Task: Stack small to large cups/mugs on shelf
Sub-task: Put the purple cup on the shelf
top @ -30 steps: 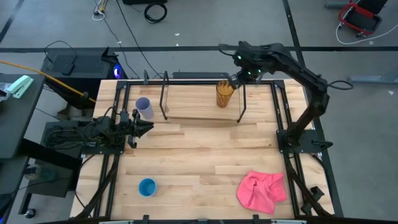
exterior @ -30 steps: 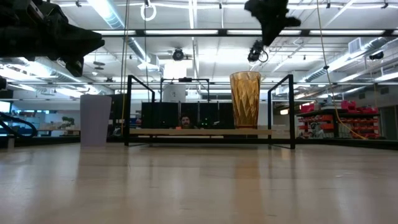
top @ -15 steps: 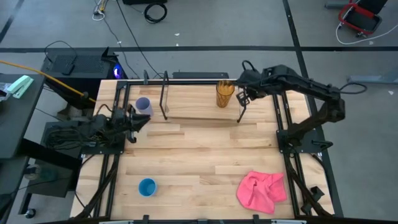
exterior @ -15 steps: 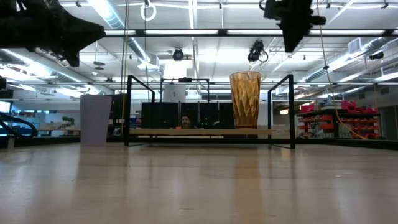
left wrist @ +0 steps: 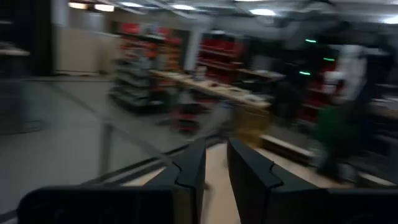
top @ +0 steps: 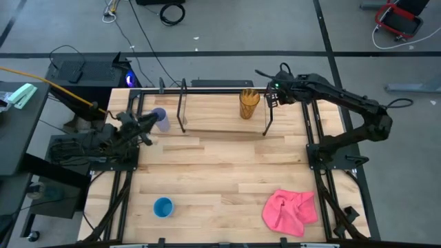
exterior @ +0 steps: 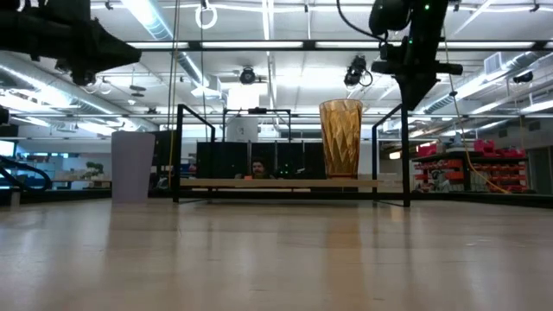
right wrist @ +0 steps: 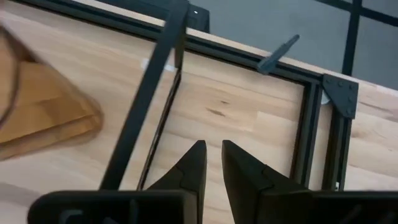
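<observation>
From above, you see the amber cup (top: 249, 104) standing on the shelf (top: 224, 120) at upper centre, the lavender cup (top: 160, 118) left of the rack and the blue cup (top: 163, 207) at lower left. Your right gripper (top: 270, 98) hovers just right of the amber cup, your left gripper (top: 146, 124) beside the lavender one.

At table level, the amber cup (exterior: 341, 137) stands centre-right on the shelf (exterior: 292, 182), the lavender cup (exterior: 132, 167) at left.

Each wrist view shows fingers nearly together, holding nothing.

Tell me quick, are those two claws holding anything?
Left gripper: fingers nearly shut, holding nothing.
Right gripper: fingers nearly shut, holding nothing.
</observation>
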Action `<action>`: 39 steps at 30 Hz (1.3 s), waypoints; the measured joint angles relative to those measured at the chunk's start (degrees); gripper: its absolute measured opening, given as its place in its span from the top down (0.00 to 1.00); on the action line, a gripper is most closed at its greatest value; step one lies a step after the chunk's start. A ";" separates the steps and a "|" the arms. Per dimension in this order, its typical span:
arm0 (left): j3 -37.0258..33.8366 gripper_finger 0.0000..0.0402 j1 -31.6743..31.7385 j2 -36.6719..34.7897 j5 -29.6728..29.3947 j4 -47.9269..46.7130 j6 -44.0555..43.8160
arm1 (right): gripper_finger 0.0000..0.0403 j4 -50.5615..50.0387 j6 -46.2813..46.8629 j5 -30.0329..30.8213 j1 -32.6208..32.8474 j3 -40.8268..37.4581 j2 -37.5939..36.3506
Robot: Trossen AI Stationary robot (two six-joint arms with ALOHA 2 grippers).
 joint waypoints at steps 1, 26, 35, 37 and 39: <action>1.18 0.82 0.00 0.00 -2.07 -1.84 -0.25 | 0.86 0.00 -0.13 0.00 -0.45 -0.02 0.48; 43.66 0.84 2.77 30.78 -0.84 -61.47 -24.33 | 0.87 4.20 -6.19 -7.29 -0.95 -0.05 6.35; 47.12 0.90 17.83 40.20 12.27 -62.52 -15.69 | 0.87 4.88 -8.93 -8.29 -0.97 -0.05 6.32; 47.11 0.92 23.18 42.76 15.35 -62.46 -12.72 | 0.87 4.92 -9.53 -8.68 -0.97 -0.05 6.32; 47.11 0.93 29.35 45.36 17.73 -62.14 -9.67 | 0.87 4.94 -10.21 -8.92 -0.97 -0.05 6.32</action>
